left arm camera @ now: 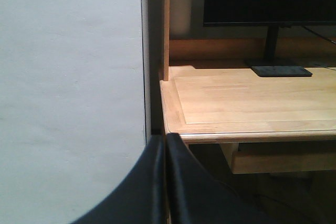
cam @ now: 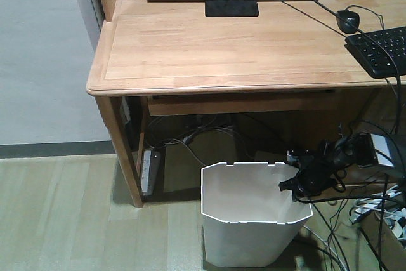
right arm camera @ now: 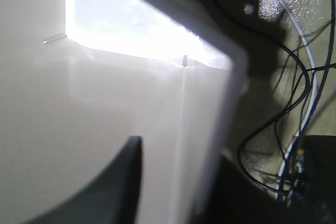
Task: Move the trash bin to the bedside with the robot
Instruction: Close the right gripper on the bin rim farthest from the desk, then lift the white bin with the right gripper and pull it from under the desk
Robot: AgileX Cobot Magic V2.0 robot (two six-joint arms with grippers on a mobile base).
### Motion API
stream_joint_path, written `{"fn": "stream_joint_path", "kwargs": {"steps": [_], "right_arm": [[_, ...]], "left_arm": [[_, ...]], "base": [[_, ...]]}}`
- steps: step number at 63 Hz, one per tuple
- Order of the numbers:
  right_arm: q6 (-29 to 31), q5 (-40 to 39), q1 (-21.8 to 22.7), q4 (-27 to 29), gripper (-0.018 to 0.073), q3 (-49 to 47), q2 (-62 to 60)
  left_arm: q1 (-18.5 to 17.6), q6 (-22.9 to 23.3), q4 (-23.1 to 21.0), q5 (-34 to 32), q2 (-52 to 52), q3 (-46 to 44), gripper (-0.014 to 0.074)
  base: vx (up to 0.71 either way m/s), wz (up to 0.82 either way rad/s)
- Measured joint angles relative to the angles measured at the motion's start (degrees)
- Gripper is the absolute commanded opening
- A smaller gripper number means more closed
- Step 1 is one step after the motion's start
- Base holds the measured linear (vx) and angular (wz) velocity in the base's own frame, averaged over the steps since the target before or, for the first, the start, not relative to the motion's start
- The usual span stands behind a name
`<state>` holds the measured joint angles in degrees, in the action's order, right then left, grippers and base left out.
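Note:
The white trash bin (cam: pixel 247 233) stands on the floor under the front of the wooden desk (cam: pixel 222 36), its cream inside showing. My right gripper (cam: pixel 295 185) is at the bin's right rim. In the right wrist view this gripper (right arm camera: pixel 181 148) straddles the bin wall (right arm camera: pixel 79 103): one dark finger (right arm camera: pixel 123 182) hangs inside, the other sits outside, and a gap shows between the inner finger and the wall. My left gripper (left arm camera: pixel 164 139) is shut on nothing, held level with the desk's left corner (left arm camera: pixel 173 129). The bedside is out of view.
A desk leg (cam: pixel 124 150) and a power strip (cam: pixel 150 169) stand left of the bin. Tangled black cables (cam: pixel 355 220) crowd its right side. On the desk are a keyboard (cam: pixel 384 49), a mouse (cam: pixel 347 20) and a monitor base (cam: pixel 231 4). A grey wall (cam: pixel 38 49) is at the left.

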<state>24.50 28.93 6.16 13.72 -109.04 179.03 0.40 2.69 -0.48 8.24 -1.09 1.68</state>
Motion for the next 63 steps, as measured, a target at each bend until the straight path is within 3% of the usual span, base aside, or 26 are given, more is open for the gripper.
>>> {"fn": "stream_joint_path", "kwargs": {"steps": [10, 31, 44, 63], "right_arm": [[2.53, 0.18, 1.0, 3.95, -0.0012, -0.02, 0.0], [18.91, 2.96, 2.86, 18.83, -0.0006, 0.04, -0.38], [20.49, 2.95, 2.99, 20.63, -0.0006, 3.42, -3.89], [25.16, -8.36, 3.3, 23.51, -0.0006, 18.09, -13.79]], "left_arm": [[0.0, 0.0, 0.0, 0.0, 0.0, 0.0, -0.0006], [0.0, 0.0, 0.0, 0.0, 0.0, 0.0, -0.0006], [0.0, 0.0, 0.0, 0.0, 0.0, 0.0, -0.0006], [0.0, 0.0, 0.0, 0.0, 0.0, 0.0, -0.0006]], "base": [[0.0, 0.0], [0.0, -0.02], [0.0, -0.01], [0.0, 0.0]]}}
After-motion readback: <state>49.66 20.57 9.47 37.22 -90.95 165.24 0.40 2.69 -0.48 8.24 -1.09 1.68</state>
